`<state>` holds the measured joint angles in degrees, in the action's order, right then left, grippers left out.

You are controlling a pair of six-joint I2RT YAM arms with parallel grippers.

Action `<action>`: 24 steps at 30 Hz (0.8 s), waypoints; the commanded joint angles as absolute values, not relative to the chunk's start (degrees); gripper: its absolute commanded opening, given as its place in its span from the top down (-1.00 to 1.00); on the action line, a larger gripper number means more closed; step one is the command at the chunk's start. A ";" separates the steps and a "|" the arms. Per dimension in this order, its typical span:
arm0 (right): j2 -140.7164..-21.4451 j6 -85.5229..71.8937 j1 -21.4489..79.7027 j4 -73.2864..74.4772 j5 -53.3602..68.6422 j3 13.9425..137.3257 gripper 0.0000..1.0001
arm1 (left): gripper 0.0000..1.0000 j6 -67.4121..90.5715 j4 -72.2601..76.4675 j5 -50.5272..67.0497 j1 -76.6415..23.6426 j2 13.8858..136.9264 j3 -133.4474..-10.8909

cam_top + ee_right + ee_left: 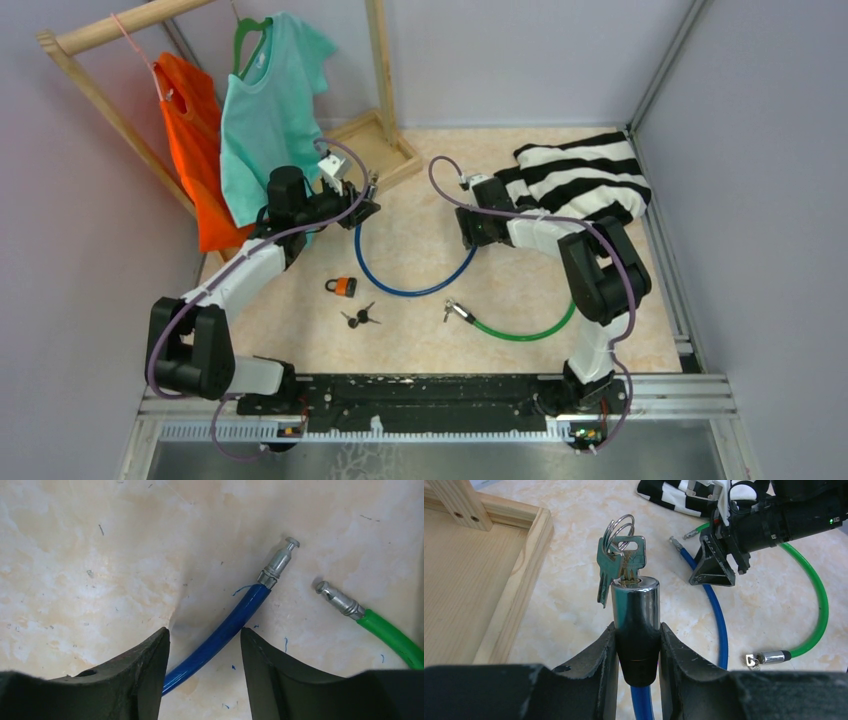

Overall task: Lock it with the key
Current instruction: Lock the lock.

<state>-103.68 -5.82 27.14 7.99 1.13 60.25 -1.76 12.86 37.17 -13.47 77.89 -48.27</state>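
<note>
My left gripper is shut on the black-and-chrome barrel of the blue cable lock, holding it off the table. A key on a ring with other keys sticks in the barrel's top. The blue cable loops across the table to its metal pin end. My right gripper stands open astride that cable just behind the pin. The cable lies close by the right fingertip, with a gap to the left one. In the top view the left gripper and right gripper face each other.
A green cable lock lies near the right arm, its pin end beside the blue pin. An orange padlock and loose keys lie at the front left. The wooden rack base and a striped shirt are at the back.
</note>
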 commanded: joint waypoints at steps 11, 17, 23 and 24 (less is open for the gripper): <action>-109.40 -3.44 28.56 16.00 -1.57 62.61 0.88 | 1.00 -3.05 17.24 40.19 -13.89 78.12 -47.91; -106.26 -3.04 28.48 9.37 -1.04 63.82 1.00 | 1.00 -6.58 18.42 41.81 -13.80 82.33 -51.35; -99.03 -0.11 27.87 -0.88 0.45 59.67 1.00 | 1.00 -2.33 20.56 45.62 -13.88 87.86 -54.35; -97.34 0.66 27.86 -2.74 0.68 58.63 1.00 | 1.00 -1.81 20.89 46.10 -14.01 88.82 -54.73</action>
<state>-104.66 -2.66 27.57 5.52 -1.67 61.30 -3.75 16.08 42.06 -13.52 86.26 -51.57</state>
